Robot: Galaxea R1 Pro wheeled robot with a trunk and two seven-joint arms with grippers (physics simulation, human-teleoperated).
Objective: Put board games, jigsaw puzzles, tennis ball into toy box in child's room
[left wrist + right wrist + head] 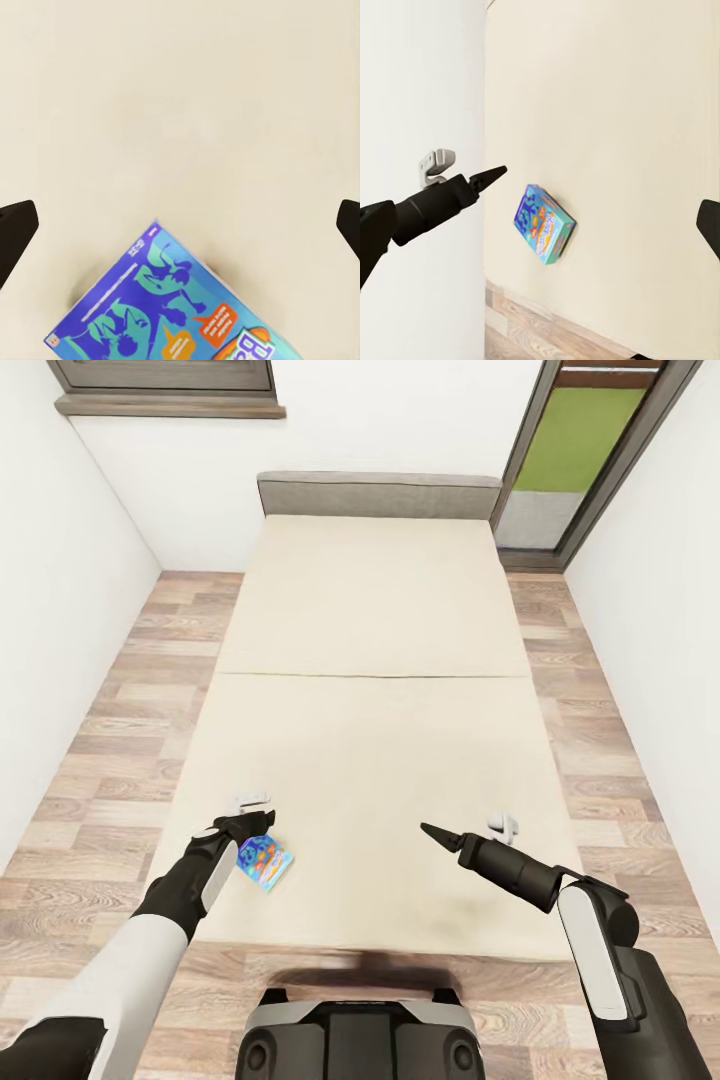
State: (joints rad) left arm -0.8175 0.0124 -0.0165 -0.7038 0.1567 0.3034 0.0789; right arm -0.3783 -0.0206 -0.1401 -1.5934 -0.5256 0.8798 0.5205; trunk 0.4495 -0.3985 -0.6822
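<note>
Head view: small blue cardboard board game box (264,863) lies lower left on the cream bed (370,690), under the left gripper (243,826), jaws wide apart; right gripper (436,834) lower right, jaws can't tell.

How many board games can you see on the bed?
1. A blue board game lies flat on the bed near its foot, right under the left claw. The task mentions two on the bed, but I can spot just this one.
</note>
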